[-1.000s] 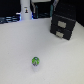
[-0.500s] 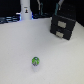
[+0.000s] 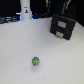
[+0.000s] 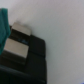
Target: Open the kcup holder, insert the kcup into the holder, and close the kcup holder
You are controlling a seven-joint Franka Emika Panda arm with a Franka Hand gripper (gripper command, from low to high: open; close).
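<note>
Kcup holder (image 3: 62, 26) sits shut on the table (image 3: 20, 45), the kcup (image 3: 35, 61) well apart from it; the gripper's opening cannot be told, and a misjudged reach at a handle (image 4: 16, 46) risks shoving the unit.

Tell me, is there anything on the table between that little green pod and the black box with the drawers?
Nothing. In the exterior view, the stretch of white table between the kcup and the kcup holder is bare.
</note>
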